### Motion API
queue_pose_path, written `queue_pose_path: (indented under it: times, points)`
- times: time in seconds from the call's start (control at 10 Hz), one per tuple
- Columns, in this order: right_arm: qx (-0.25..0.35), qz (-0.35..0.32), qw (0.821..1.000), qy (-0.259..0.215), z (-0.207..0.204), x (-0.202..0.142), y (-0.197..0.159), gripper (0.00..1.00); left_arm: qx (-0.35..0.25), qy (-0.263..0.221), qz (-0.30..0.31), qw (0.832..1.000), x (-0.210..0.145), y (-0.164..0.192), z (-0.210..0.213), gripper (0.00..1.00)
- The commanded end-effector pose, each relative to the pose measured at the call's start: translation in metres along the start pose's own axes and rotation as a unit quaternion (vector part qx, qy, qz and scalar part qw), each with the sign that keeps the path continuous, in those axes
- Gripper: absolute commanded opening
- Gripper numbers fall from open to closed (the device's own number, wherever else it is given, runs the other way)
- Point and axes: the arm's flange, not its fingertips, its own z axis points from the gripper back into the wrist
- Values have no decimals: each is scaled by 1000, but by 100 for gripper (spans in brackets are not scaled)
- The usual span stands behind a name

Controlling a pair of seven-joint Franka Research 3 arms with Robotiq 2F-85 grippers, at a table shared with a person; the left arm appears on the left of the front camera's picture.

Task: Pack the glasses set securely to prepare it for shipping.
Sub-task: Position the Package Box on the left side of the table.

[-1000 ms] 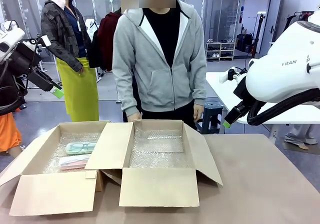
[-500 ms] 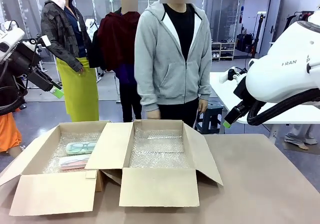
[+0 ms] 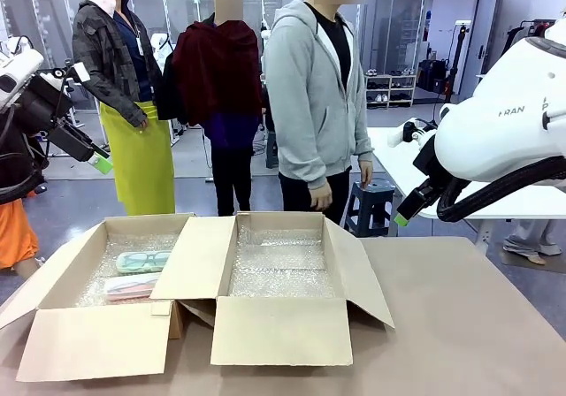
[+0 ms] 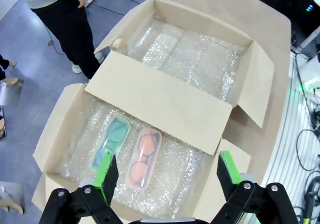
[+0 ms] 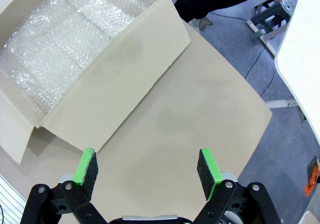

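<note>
Side by side on bubble wrap in left box (image 4: 60, 129), mint case (image 4: 110, 143) and pink case (image 4: 144, 158), long axes parallel, directly beneath wide-open left gripper (image 4: 162, 171); right gripper (image 5: 147, 168) open, farther.

boxes (image 3: 279, 330): matt cardboard | lining (image 4: 190, 59): shiny bubble wrap | cases (image 4: 144, 159): translucent plastic
</note>
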Motion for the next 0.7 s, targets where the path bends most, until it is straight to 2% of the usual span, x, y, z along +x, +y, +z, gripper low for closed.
queue_pose_path:
  times: [0.0,0.6]
  points:
    - [-3,-4,1000,3,1,2,2,100,3,1,0,1000,0,0,1,100]
    - [-3,-4,1000,3,1,2,2,100,3,1,0,1000,0,0,1,100]
